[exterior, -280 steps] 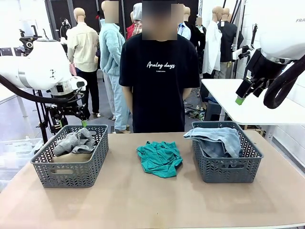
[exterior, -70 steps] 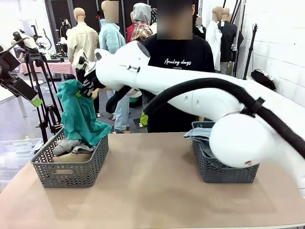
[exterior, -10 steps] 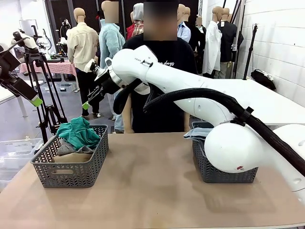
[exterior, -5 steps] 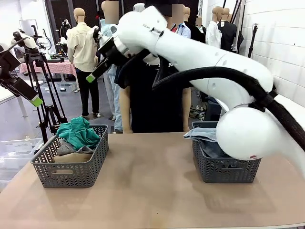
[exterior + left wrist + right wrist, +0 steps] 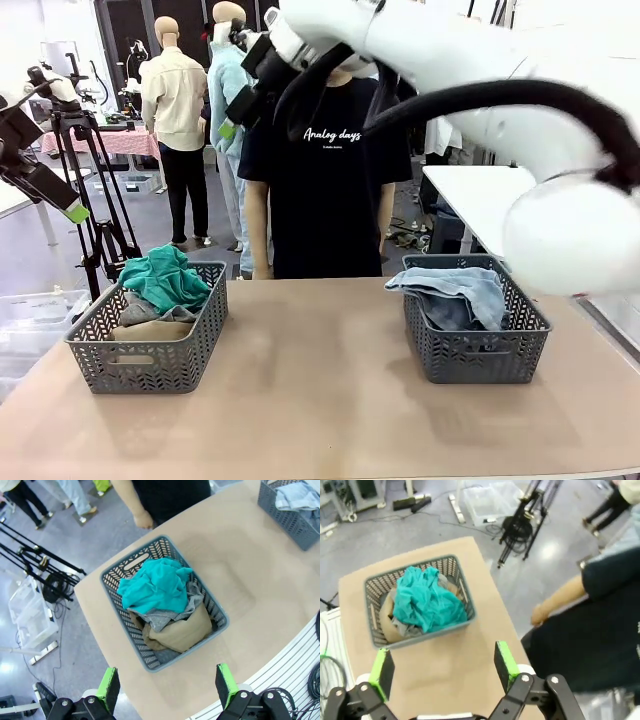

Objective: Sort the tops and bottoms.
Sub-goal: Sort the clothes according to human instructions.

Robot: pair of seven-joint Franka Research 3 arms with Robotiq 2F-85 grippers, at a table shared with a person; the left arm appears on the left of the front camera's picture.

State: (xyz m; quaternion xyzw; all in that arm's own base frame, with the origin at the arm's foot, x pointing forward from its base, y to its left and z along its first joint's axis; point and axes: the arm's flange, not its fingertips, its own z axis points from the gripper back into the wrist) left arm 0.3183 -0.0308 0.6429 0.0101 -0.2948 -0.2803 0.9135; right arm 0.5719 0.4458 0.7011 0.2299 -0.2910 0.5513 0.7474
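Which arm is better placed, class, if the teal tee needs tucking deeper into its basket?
Probably left: its open pincer hangs up to the left of the teal tee and basket; the right pincer is high.

A: Where does the front camera sit?

B: Raised above the near edge of the tan table (image 5: 320, 400), facing the person in the black printed tee (image 5: 325, 180) at the far side.

A: And the wrist cameras?

B: Both hang high and look steeply down. The left one has the grey plastic basket holding the teal-green tee (image 5: 162, 605) mid-frame; the right one sees that basket (image 5: 417, 602) farther off, at left of centre.

A: So all three share it?

B: Yes; in front it sits lower left (image 5: 150, 340).
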